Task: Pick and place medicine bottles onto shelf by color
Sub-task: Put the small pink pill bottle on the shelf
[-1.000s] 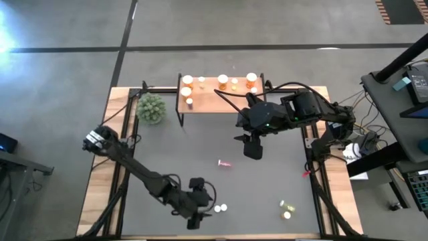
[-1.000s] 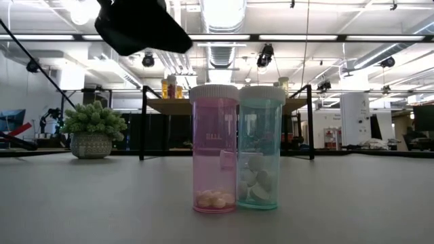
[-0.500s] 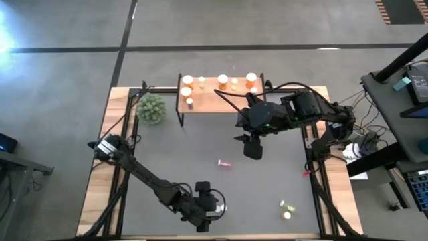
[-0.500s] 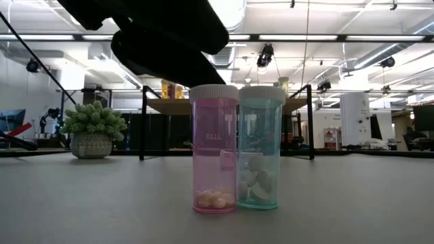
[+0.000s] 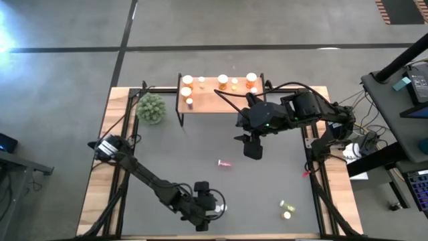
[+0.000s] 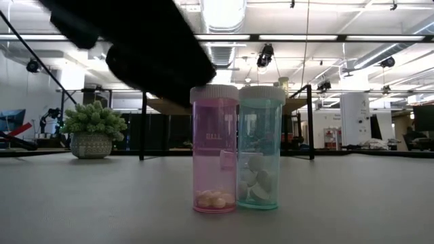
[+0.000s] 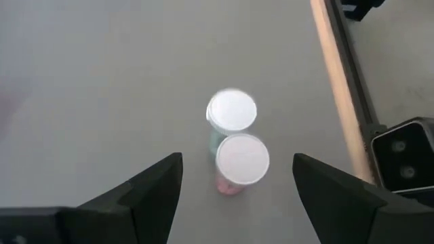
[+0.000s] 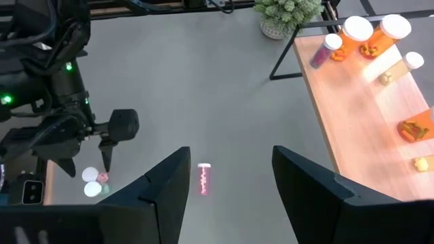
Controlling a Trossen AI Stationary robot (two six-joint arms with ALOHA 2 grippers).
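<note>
Jaws of the left gripper (image 7: 237,179) are spread above the pink bottle (image 7: 241,163) and green bottle (image 7: 231,114) touching at the high view's bottom centre, while the right gripper (image 8: 227,173), also spread, hangs mid-frame below the shelf (image 5: 221,99).

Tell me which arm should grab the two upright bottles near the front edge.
Left. The left gripper hangs open right above the pink bottle and teal bottle, which stand touching. The right gripper is mid-table, near the shelf.
</note>
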